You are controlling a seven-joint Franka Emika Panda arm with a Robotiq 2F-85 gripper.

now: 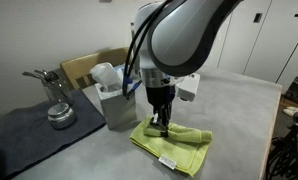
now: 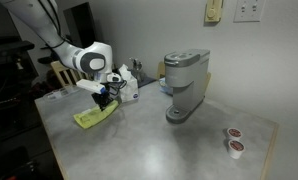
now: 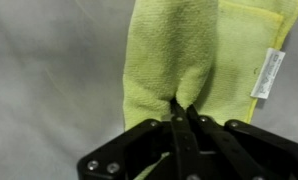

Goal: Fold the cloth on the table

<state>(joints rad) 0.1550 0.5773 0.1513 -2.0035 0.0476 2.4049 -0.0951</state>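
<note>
Wrist view, close on the gripper (image 3: 182, 104): jaws clamped shut on a bunched ridge of the cloth (image 3: 169, 45), apparently to drag 1 half over the other, the rest lying flat on the table (image 3: 49, 60).

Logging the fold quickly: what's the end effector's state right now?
End effector: closed, pinching a raised fold of the cloth.

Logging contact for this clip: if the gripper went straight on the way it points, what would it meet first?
The gripper points down and seems shut on a raised fold of the cloth, so the cloth is first; the table lies directly under it.
</note>
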